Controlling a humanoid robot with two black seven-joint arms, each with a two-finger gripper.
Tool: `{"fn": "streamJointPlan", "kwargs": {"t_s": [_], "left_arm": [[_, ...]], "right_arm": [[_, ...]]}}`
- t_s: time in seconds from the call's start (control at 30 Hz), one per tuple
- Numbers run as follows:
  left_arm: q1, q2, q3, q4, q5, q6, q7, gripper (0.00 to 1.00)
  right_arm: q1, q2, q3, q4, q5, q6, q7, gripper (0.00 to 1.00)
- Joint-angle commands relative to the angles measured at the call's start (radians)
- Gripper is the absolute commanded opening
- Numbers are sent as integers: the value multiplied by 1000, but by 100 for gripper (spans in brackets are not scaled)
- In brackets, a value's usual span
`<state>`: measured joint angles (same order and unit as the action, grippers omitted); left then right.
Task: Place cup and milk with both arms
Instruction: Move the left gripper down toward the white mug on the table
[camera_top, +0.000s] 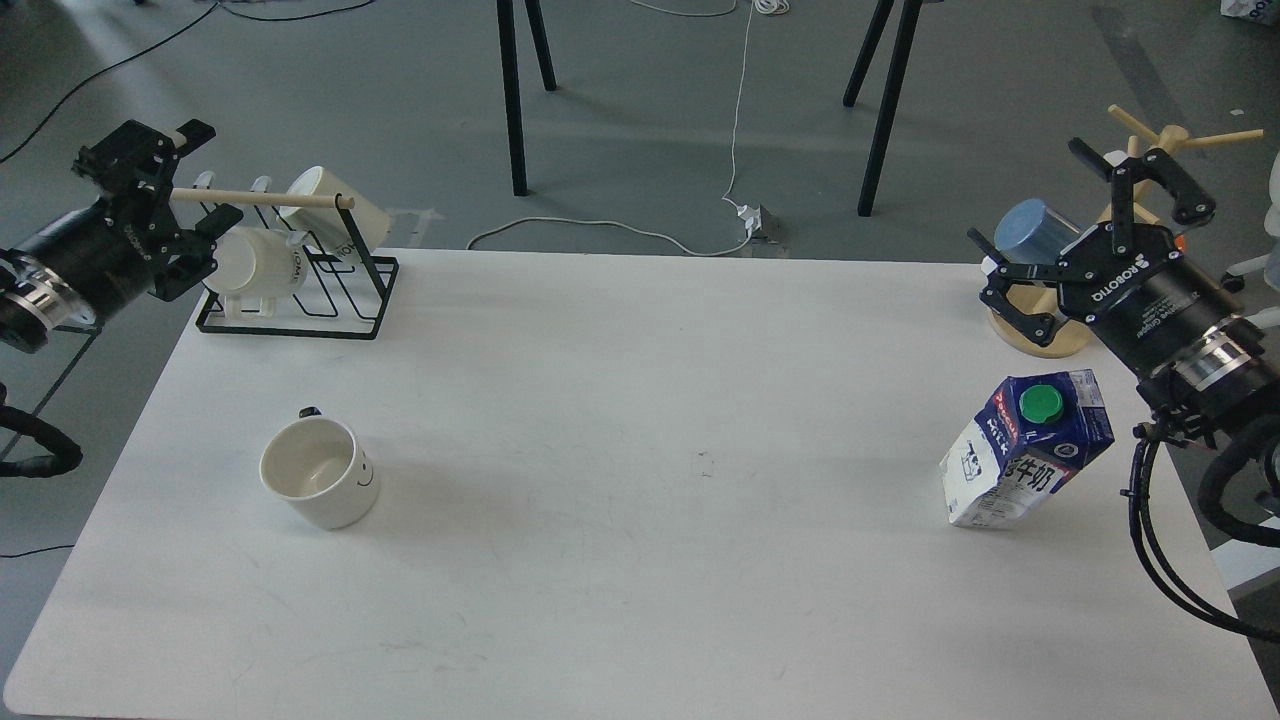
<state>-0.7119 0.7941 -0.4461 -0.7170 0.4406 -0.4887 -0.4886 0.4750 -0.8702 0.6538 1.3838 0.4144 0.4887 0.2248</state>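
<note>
Risks before either grasp is made: both grippers spread wide and empty, cup and carton untouched.

Cup (320, 472) is seen upright on the table (640, 600) at front left, well apart from the left gripper (190, 195), which is held beside the mug rack (300, 290); a careless sweep could knock the rack's mugs. Carton (1028, 450) is seen near the right edge, apparently leaning, below the right gripper (1100, 240). Being tall, it could be toppled or pushed off by an off-centre approach, it is judged.
</note>
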Motion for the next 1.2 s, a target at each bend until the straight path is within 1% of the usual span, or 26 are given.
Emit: {"fn": "streamJointPlan", "kwargs": {"t_s": [0.0, 0.17, 0.2, 0.27, 0.37, 0.47, 0.57, 0.63, 0.73, 0.83, 0.93, 1.07, 1.17], "left_arm": [[0, 10, 0, 17, -11, 0, 0, 99], [-1, 11, -3, 31, -19, 0, 0, 99], [0, 10, -6, 51, -22, 0, 0, 99], [5, -3, -20, 129, -37, 0, 0, 99], [3, -18, -3, 174, -14, 0, 0, 99], [-3, -3, -6, 189, 41, 0, 0, 99], [-14, 62, -10, 183, 146, 0, 0, 99], [-35, 112, -14, 162, 234, 0, 0, 99], [-66, 149, -13, 123, 405, 0, 0, 99], [-72, 215, -13, 1, 623, 0, 0, 99], [-67, 260, -5, -131, 783, 0, 0, 99], [-50, 287, 3, -255, 988, 0, 0, 99], [-6, 301, 53, -291, 1166, 0, 0, 99]], "right_arm": [[2, 0, 3, 9, 1, 0, 1, 98], [1, 14, 3, 15, 1, 0, 1, 98], [-1, 19, 3, 15, 1, 0, 1, 98], [-3, 22, 4, 15, 0, 0, 2, 98], [-4, 20, 7, 17, 1, 0, 2, 98], [-4, 19, 10, 17, 1, 0, 5, 98], [-6, 20, 13, 15, 1, 0, 7, 98], [-6, 22, 14, 14, 1, 0, 7, 98], [-6, 22, 15, 14, 1, 0, 7, 98], [-6, 20, 17, 14, 1, 0, 5, 98], [-6, 20, 17, 12, 0, 0, 5, 98], [-9, 20, 15, 8, -2, 0, 5, 98], [-12, 20, 15, 4, -2, 0, 5, 98]]}}
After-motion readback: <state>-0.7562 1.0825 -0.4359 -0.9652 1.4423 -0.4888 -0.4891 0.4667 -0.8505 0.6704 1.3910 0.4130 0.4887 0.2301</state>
